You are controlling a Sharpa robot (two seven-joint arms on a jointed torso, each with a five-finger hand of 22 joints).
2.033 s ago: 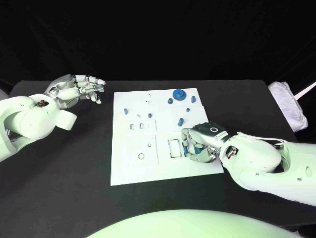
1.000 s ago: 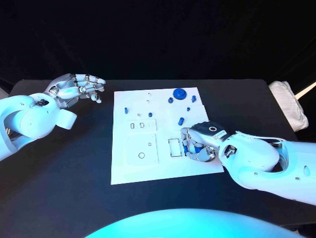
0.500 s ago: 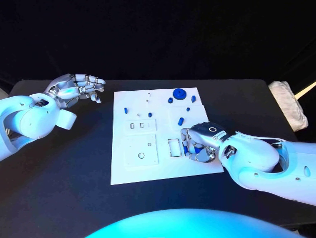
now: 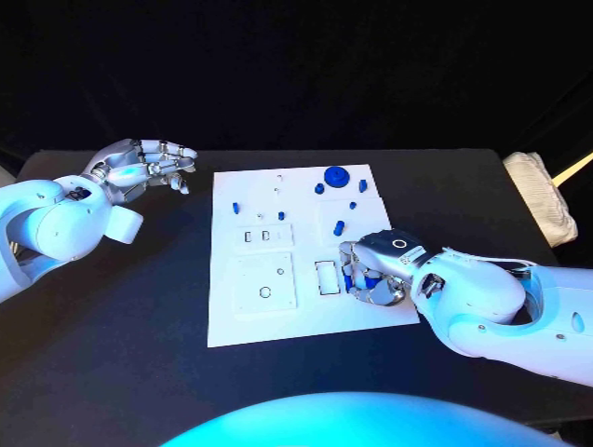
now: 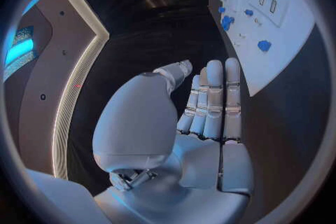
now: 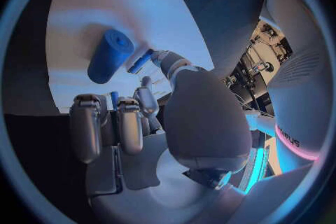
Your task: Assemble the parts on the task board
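While nothing has shifted since earlier | right robot hand [image 4: 372,276] still hovers empty over blue parts on task board [image 4: 249,317] | left robot hand [image 4: 141,166] idle, fingers apart, empty | insertion pending

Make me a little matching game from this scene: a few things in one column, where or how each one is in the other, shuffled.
Things:
1. left robot hand
2. right robot hand
3. big round blue part
4. white cloth

Places or states:
A. at the table's right edge
B. holding nothing, above the bare table left of the task board
C. on the board's far end
D. over the board's near right part, at a small blue part

Pairs: 1-B, 2-D, 3-C, 4-A
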